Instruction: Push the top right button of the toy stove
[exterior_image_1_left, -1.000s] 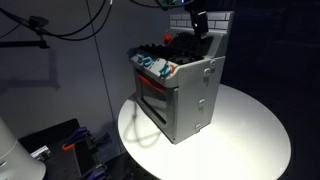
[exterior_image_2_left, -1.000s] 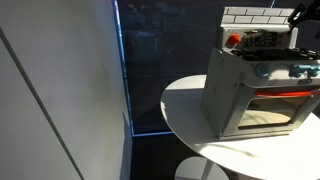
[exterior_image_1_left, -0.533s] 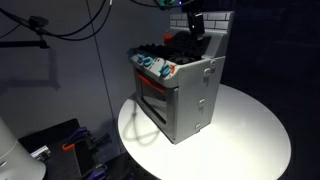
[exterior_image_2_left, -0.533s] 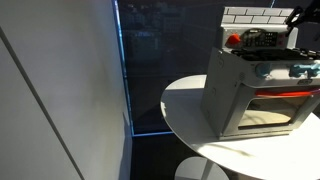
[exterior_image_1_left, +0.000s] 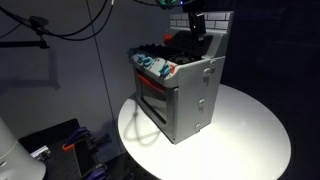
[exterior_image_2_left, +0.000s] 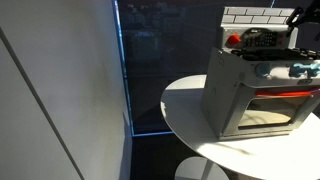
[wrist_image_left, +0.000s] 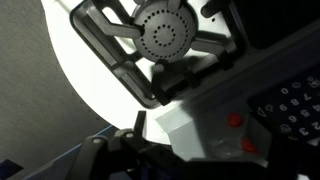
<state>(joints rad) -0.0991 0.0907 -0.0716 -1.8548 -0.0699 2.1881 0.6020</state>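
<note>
So in an exterior view the toy stove (exterior_image_1_left: 185, 95) sits upright on the round white table (exterior_image_1_left: 250, 130), door and knobs (exterior_image_1_left: 155, 66) facing the near-left corner of the frame, and the gripper (exterior_image_1_left: 197, 27) hangs over the rear of the dark top panel, right in front of the brick back wall (exterior_image_1_left: 216, 20). It's too small and dark there to say if the fingers are spread or pressed together, honestly cannot tell. The other exterior angle shows the stove at the right edge with the arm barely poking in at the top corner, so no help on the jaws either, but it does look like the tool is above the cooktop and not touching it. Wrist view is the useful one: a round burner (wrist_image_left: 165, 32) under its grate fills the top, and two small red buttons (wrist_image_left: 233, 120) sit on a light panel toward the lower right, beside a dark dotted patch. My read is the target is one of those, so the press is basically straight down with a small sideways nudge toward that panel. Which of the two counts as "top right" I can't pin down from here.
</note>
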